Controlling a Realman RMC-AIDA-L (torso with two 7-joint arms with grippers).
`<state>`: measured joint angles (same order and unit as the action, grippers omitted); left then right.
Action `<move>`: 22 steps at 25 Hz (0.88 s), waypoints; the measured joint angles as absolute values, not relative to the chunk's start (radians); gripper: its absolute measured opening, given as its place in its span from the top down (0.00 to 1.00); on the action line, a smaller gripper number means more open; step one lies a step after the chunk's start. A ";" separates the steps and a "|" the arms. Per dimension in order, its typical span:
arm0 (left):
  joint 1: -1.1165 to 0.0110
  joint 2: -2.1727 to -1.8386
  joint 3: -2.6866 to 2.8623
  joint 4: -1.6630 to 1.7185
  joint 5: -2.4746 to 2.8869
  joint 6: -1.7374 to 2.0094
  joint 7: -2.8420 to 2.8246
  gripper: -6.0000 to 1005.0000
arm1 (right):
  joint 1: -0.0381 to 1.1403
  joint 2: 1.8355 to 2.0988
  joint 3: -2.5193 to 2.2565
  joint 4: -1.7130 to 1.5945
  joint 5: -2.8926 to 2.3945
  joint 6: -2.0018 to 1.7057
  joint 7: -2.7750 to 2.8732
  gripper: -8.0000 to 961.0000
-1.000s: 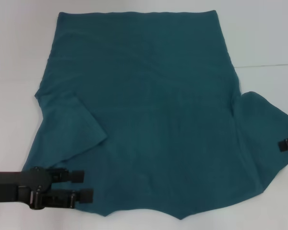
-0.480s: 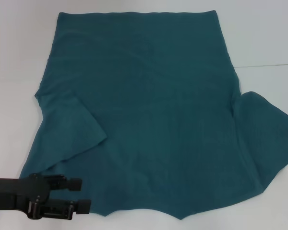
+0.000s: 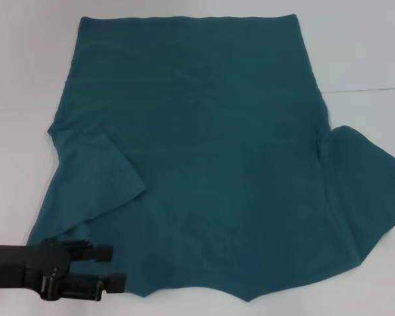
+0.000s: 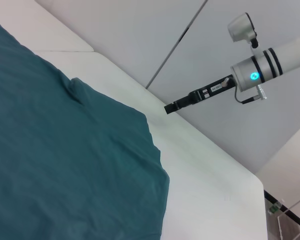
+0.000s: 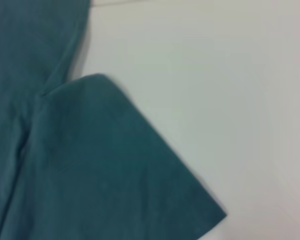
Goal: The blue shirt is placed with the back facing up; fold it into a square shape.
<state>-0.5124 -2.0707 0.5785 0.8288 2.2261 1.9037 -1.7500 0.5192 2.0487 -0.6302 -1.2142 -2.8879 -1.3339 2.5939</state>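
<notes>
The blue shirt (image 3: 204, 164) lies flat on the white table (image 3: 20, 66), plain back up, hem at the far side. Its left sleeve (image 3: 99, 178) is folded inward onto the body. Its right sleeve (image 3: 362, 184) lies spread out, and also shows in the right wrist view (image 5: 100, 160). My left gripper (image 3: 113, 267) is open and empty at the shirt's near left corner, its fingertips over the cloth edge. My right gripper (image 4: 168, 107) is out of the head view. It shows only far off in the left wrist view, held above the table beyond the shirt (image 4: 65, 170).
Bare white table surrounds the shirt on the left, the right (image 3: 375, 52) and the far side. A seam line (image 3: 368, 89) crosses the table at the right. The table's edge (image 4: 260, 182) shows in the left wrist view.
My right gripper, at the right sleeve's edge one second ago, has left the head view to the right. My left gripper has slid slightly back toward the near edge.
</notes>
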 joint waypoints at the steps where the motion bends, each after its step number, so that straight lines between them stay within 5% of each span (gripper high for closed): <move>1: -0.513 -2.071 0.578 0.828 2.226 1.902 -1.750 0.11 | 0.519 2.049 -0.630 -1.204 -2.886 -1.317 2.593 0.18; 22: -0.509 -2.082 0.578 0.824 2.228 1.891 -1.749 0.11 | 0.540 2.059 -0.639 -1.012 -2.846 -1.074 2.530 0.20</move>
